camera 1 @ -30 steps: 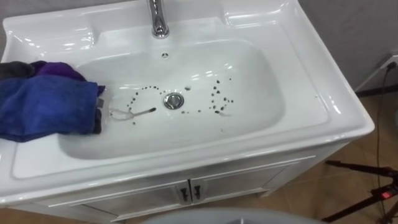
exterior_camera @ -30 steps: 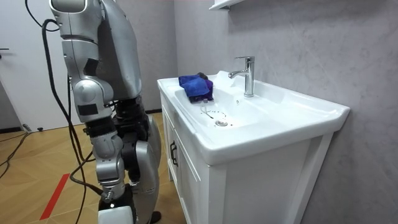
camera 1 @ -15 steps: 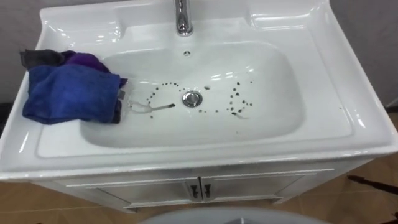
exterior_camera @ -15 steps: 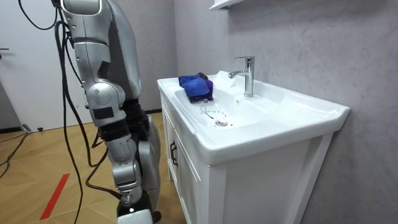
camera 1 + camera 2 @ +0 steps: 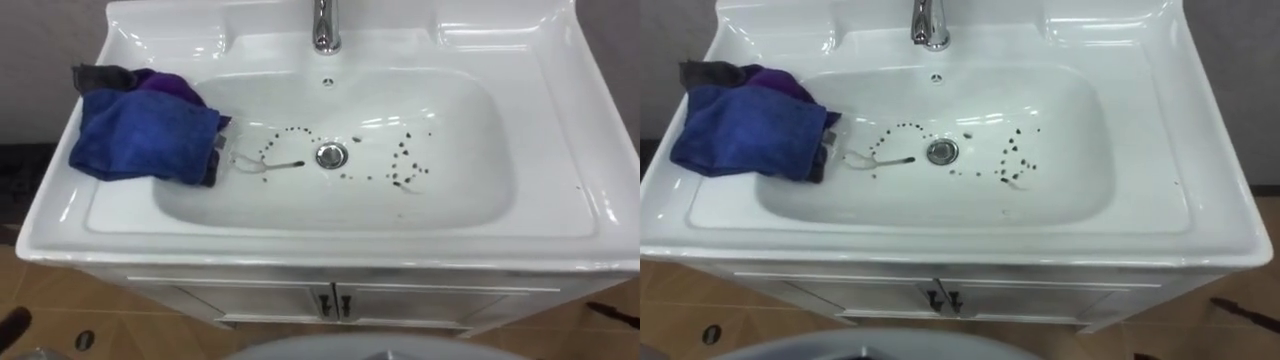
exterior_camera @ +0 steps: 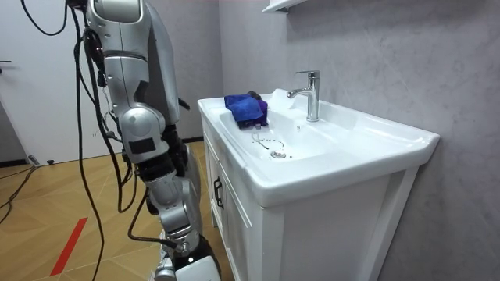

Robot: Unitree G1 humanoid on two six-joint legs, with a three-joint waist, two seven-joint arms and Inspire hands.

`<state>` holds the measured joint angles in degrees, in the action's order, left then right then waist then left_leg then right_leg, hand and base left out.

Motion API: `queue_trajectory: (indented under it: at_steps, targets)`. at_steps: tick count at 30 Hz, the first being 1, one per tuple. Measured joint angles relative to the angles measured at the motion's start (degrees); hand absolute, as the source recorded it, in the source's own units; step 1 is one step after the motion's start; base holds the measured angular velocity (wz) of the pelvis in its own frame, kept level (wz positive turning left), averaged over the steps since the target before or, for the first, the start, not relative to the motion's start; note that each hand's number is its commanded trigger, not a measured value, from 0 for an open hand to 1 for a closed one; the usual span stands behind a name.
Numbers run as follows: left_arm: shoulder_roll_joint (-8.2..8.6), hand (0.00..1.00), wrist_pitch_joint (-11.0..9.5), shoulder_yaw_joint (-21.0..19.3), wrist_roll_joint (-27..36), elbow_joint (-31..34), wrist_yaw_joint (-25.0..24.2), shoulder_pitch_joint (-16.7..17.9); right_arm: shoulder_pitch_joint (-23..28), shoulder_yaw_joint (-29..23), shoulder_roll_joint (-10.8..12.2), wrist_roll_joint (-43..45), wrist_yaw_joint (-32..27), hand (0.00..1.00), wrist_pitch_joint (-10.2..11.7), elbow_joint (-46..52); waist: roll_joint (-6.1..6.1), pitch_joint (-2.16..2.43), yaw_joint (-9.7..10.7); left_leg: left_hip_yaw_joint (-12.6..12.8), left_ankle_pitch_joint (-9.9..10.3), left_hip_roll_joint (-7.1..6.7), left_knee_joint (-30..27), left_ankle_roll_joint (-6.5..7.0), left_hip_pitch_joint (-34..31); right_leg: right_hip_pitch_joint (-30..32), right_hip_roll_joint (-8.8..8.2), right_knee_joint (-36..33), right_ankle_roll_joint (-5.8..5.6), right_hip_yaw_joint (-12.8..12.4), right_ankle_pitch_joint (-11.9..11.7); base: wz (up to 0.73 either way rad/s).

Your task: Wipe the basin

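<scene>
Plainly, the left eye view looks down on a white basin (image 5: 560, 120) set on a white cabinet (image 5: 250, 297). A chrome tap (image 5: 325, 25) rises from the middle of the basin's back edge. Below it are a small overflow hole and, at the bottom of the bowl, a round metal drain (image 5: 331, 155). Dark specks (image 5: 405, 165) are scattered on the bowl's floor. One curved line of them lies to the left of the drain and a thicker cluster lies to its right. A thin dark streak (image 5: 285, 163) lies just left of the drain. A crumpled blue cloth (image 5: 145, 140), with purple and dark grey folds at its back, lies on the basin's left edge toward the back left corner. Its right end hangs over the lip into the bowl, clear of the specks.

From the right eye view the cloth, tap and specks lie the same way, and a wooden floor (image 5: 1260, 290) shows beside the cabinet's front right corner.

Seen in the room view, the robot stands upright at the cabinet's front, on the room view's left, facing the basin. Its right arm hangs straight down, and the right hand (image 6: 183, 261) is cut by the bottom edge, so I cannot tell how its fingers stand. It holds no cloth, which sits on the basin's far end. A grey wall (image 6: 391, 62) stands behind the tap.
</scene>
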<state>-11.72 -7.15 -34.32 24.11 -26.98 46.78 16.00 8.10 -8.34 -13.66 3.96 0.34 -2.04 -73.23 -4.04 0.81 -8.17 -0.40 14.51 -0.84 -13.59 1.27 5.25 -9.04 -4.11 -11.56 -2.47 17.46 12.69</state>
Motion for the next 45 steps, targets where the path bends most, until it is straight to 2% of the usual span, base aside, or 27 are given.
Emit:
queue_trajectory:
  at_steps: [3, 5, 6, 9, 12, 15, 16, 17, 21, 22, 24, 31, 37, 43, 45]
  targets:
    - [-1.74, 0.0, -1.6, -0.16, -0.06, 2.25, 2.48, -1.1, 0.03, 0.42, 0.02, -0.08, -0.04, 0.0, 1.0, 0.03, -0.19, -0.1, 0.05, 0.01, 0.0, 0.01, 0.05, 0.01, -0.1, 0.0, 0.02, -0.02, 0.0, -0.1, 0.01, 0.0]
    - [-1.93, 0.0, -1.64, -0.22, -0.05, 5.91, 3.53, -1.19, 0.04, 0.42, 0.12, -0.68, 0.05, 0.0, 1.28, 0.08, -0.53, 0.01, 0.1, 0.01, 0.0, 0.01, 0.05, 0.01, -0.19, 0.0, 0.02, -0.03, 0.0, 0.01, 0.01, 0.0]
    - [-2.14, 0.0, -1.8, -0.21, -0.09, 8.82, 4.21, -1.22, 0.02, 0.42, 0.13, -1.27, 0.13, 0.0, 1.37, 0.1, -0.41, -0.09, 0.14, 0.01, 0.0, 0.02, 0.15, 0.0, -0.32, 0.08, 0.03, -0.03, 0.0, 0.02, 0.01, 0.0]
    - [-3.67, 0.0, -2.82, -0.38, -0.17, 13.04, 4.79, -1.3, 0.05, 0.36, 0.1, -1.63, 0.05, 0.0, 1.55, 0.21, -0.46, -0.22, 0.27, 0.05, 0.0, 0.04, 0.45, 0.0, -0.49, 0.36, 0.05, -0.04, 0.0, 0.01, 0.02, -0.02]
    - [-3.79, 0.0, -4.03, -0.42, -0.18, 16.95, 5.86, -1.3, 0.32, 0.4, 0.15, -1.63, -0.05, 0.0, 1.82, 0.18, -0.69, -0.5, 0.82, 0.33, 0.0, 0.06, 0.47, 0.0, -0.69, 0.88, 0.04, -0.04, 0.0, -0.16, 0.02, -0.04]
    - [-3.79, 0.0, -4.56, -0.35, -0.23, 18.17, 6.02, -1.33, 0.65, 0.42, 0.15, -1.33, -0.21, 0.0, 1.99, 0.06, -0.98, -0.65, 1.79, 0.28, 0.0, 0.08, 0.27, 0.0, -0.71, 1.05, 0.05, -0.04, 0.0, -0.2, 0.02, 0.0]
    - [-3.72, 0.0, -4.55, -0.15, -0.79, 18.75, 5.99, -1.4, 0.95, 0.43, 0.18, -1.43, -0.16, 0.0, 2.03, 0.1, -0.67, -0.71, 2.21, 0.25, -0.03, 0.07, 0.31, -0.02, -0.7, 1.04, 0.06, -0.04, 0.02, -0.21, 0.04, 0.0]
    - [-3.64, 0.0, -4.54, 0.04, -1.76, 19.33, 6.02, -1.53, 0.96, 0.45, 0.23, -1.42, -0.13, 0.0, 2.03, 0.12, -0.76, -0.86, 2.33, 0.22, -0.03, 0.07, 0.25, -0.03, -0.64, 0.92, 0.06, -0.04, 0.02, -0.22, 0.05, 0.0]
    - [-3.62, 0.0, -4.59, 3.27, -9.16, 25.99, 5.3, -1.54, 1.06, 1.13, 0.48, -2.2, 0.93, 0.0, 2.05, -0.45, 0.44, -1.44, 3.18, 0.11, -0.05, 0.03, 0.12, -0.02, -0.57, 0.74, 0.03, 0.09, 0.02, -0.15, 0.05, 0.0]
    - [-3.63, 0.0, -4.58, 4.82, -11.14, 26.63, 4.51, -1.63, 0.86, 1.88, 0.46, -2.2, 1.18, 0.0, 2.03, -0.69, 0.63, -1.41, 3.35, 0.16, -0.05, 0.01, 0.11, -0.01, -0.53, 0.73, 0.01, 0.15, 0.02, -0.19, 0.04, -0.03]
    - [-3.61, 0.0, -4.56, 7.15, -14.14, 27.03, 2.94, -1.67, 0.82, 2.73, 0.51, -2.12, 1.48, 0.0, 2.06, -0.95, 0.83, -1.3, 3.36, 0.3, -0.05, -0.02, 0.12, -0.01, -0.44, 0.64, 0.02, 0.45, 0.02, -0.31, 0.04, -0.07]
    - [-2.65, 0.0, -4.38, 14.34, -27.65, 28.39, -1.24, -1.93, 0.14, 3.9, 1.07, -0.32, 2.53, 0.0, 1.94, -2.71, 2.18, -1.1, 5.57, 0.4, -0.06, 0.01, 0.28, -0.02, -0.34, -0.18, 0.29, 1.86, 0.17, -0.93, -0.05, -0.01]
    - [-2.58, 0.0, -4.36, 17.77, -29.92, 28.39, -5.22, -2.15, -0.25, 5.02, 1.02, -1.3, 3.63, 0.0, 2.01, -2.98, 2.01, -1.25, 6.79, 1.25, -0.06, 0.05, 0.29, -0.02, 0.68, -1.24, 0.29, 1.91, 0.18, -1.84, -0.06, -0.07]
    - [-2.36, 0.0, -4.3, 18.99, -34.48, 28.35, -6.73, -2.13, -0.3, 4.96, 1.02, -1.18, 4.47, 0.0, 2.01, -3.11, 2.29, -1.53, 7.85, 1.8, -0.06, 0.06, 1.07, -0.02, 2.02, -1.87, 0.31, 1.98, 0.18, -2.11, -0.06, -0.02]
    - [-2.23, 0.0, -4.29, 19.77, -36.11, 28.18, -7.07, -2.13, -0.59, 4.93, 1.02, -1.18, 4.53, 0.0, 2.01, -3.54, 2.3, -1.46, 8.09, 2.07, -0.06, 0.11, 1.44, -0.02, 2.27, -1.97, 0.34, 1.95, 0.18, -2.25, -0.06, -0.07]
